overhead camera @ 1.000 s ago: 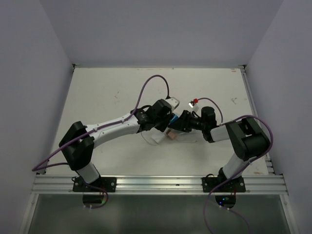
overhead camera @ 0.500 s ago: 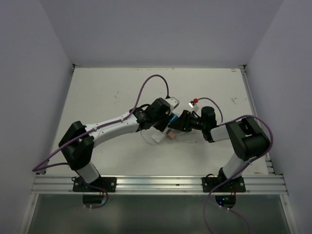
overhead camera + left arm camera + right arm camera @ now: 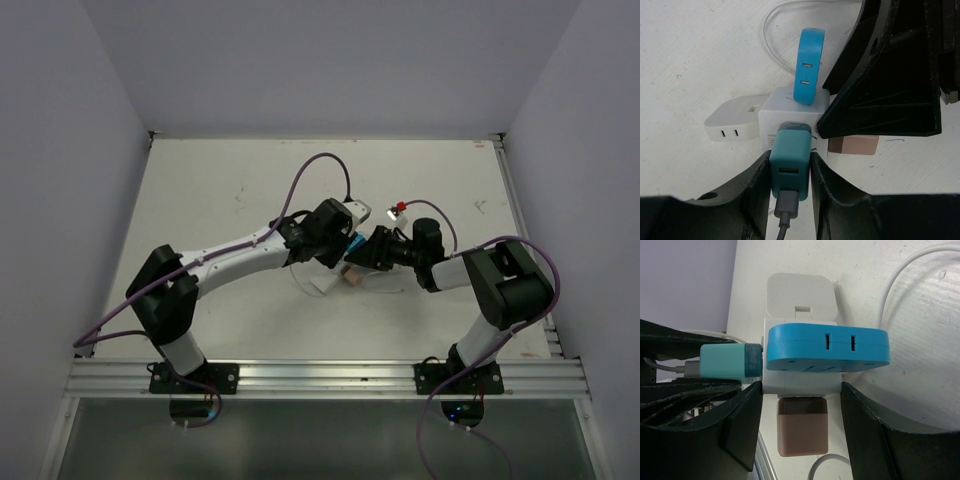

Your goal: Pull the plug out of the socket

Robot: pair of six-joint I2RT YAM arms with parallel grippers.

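Note:
A white cube socket (image 3: 790,107) is held up over the table with several plugs in it: a teal plug (image 3: 790,160) with a grey cable, a blue plug (image 3: 810,65), a white plug (image 3: 732,122) and a brown plug (image 3: 852,145). My left gripper (image 3: 790,172) is shut on the teal plug, whose front end meets the socket's face. My right gripper (image 3: 800,387) is shut on the socket (image 3: 800,382), below the blue plug (image 3: 825,350) and above the brown plug (image 3: 802,427). In the top view both grippers (image 3: 338,250) (image 3: 362,260) meet at mid-table.
A white cable (image 3: 890,295) loops off beside the socket. A small white camera with a red plug sits on the right wrist. Purple arm cables arch over the table. An aluminium rail (image 3: 320,375) runs along the near edge, with walls on three sides.
My left arm has shifted slightly to the right and its purple cable loop has moved with it. My left gripper has closed further; the right grip and the socket look the same.

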